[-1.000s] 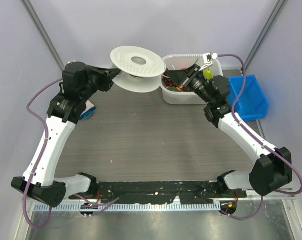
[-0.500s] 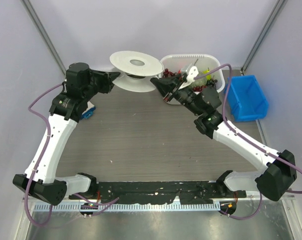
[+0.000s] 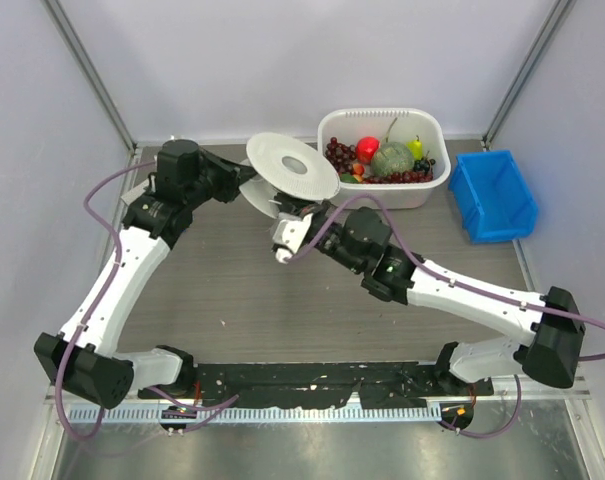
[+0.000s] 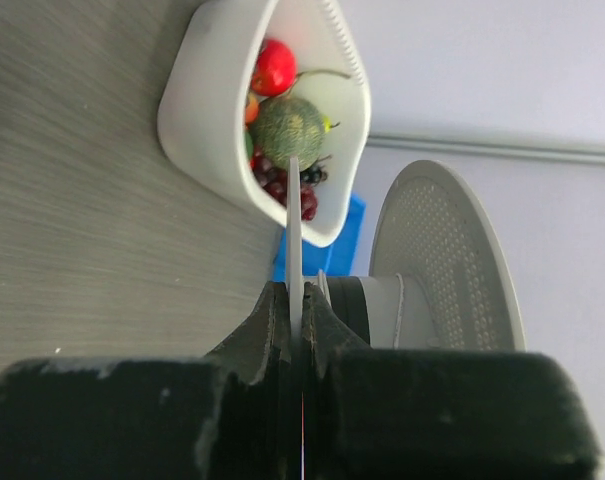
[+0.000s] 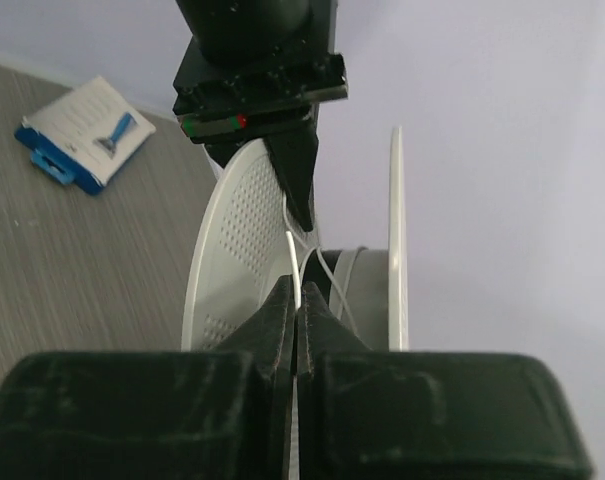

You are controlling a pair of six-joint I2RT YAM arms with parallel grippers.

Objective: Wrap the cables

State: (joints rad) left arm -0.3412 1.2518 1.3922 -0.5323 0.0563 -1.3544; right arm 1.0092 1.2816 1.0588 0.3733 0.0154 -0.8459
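The grey wood-grain tabletop [image 3: 282,290] carries everything. The left arm [image 3: 122,280] reaches up its left side, and the right arm [image 3: 462,290] stretches across from the near right corner; both meet at the far middle.

There a white perforated spool [image 3: 272,155] sits tilted, just beside a white tub [image 3: 382,197] of fruit at the far edge. A blue bin [image 3: 497,215] stands right of the tub. A blue-and-white packet [image 5: 82,130] lies flat on the tabletop, beyond the spool in the right wrist view.

The left claw [image 4: 294,300] is pinched narrow on the thin edge of one spool flange, which shows edge-on between its fingers [image 4: 267,330]. The right claw [image 5: 295,300] comes in from the opposite side, its tip between the two flanges, and its fingers are pressed together on the cable [image 5: 293,262]. That thin white cord rises from the fingertips toward the spool's hub, where another strand runs just beside it.
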